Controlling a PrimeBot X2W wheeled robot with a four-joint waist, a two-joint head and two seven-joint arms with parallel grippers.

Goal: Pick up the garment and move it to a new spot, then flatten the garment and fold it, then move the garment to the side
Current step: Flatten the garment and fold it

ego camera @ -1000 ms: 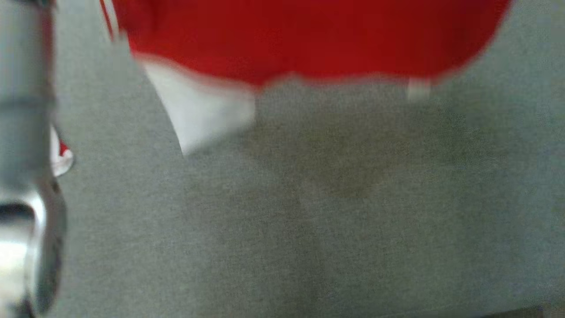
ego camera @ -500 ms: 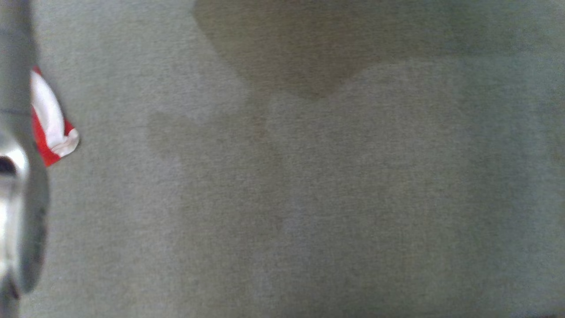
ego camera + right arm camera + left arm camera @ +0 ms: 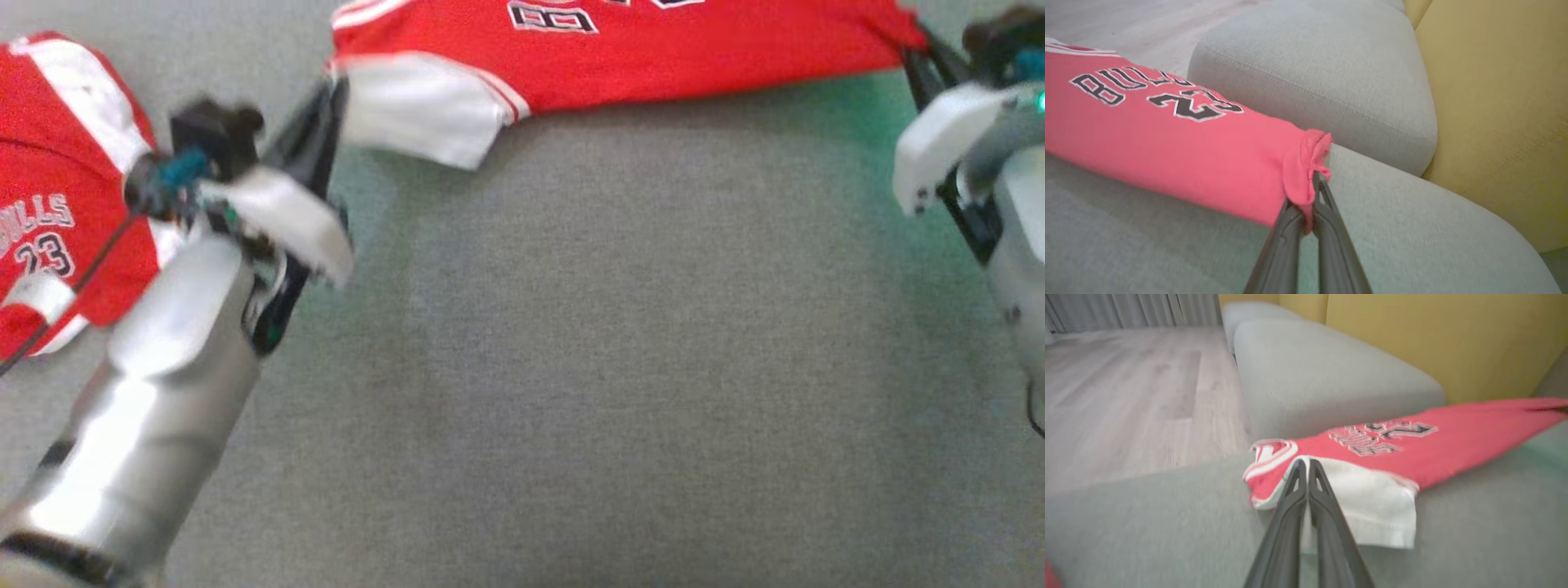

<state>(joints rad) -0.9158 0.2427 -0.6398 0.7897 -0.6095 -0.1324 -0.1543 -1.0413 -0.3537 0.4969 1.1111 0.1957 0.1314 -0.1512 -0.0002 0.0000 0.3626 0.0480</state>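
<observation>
Jersey [image 3: 669, 45] of red fabric, white-sleeved, is held stretched across grey upholstered cushion [image 3: 612, 367], axis nine to three o'clock, left gripper [image 3: 1306, 463] clenched at sleeve end, right gripper [image 3: 1312, 181] at hem corner.

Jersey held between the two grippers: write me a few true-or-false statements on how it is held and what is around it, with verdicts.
1. The left gripper is shut on the red jersey at its white sleeve. True.
2. The right gripper hangs open, apart from the jersey. False: it is shut on a bunched red corner of it.
3. The jersey bears the number 23. True.
4. The jersey lies folded on the wooden floor. False: it spans between the two grippers over the grey cushion.
5. A second red jersey shows at the left of the head view. True.
</observation>
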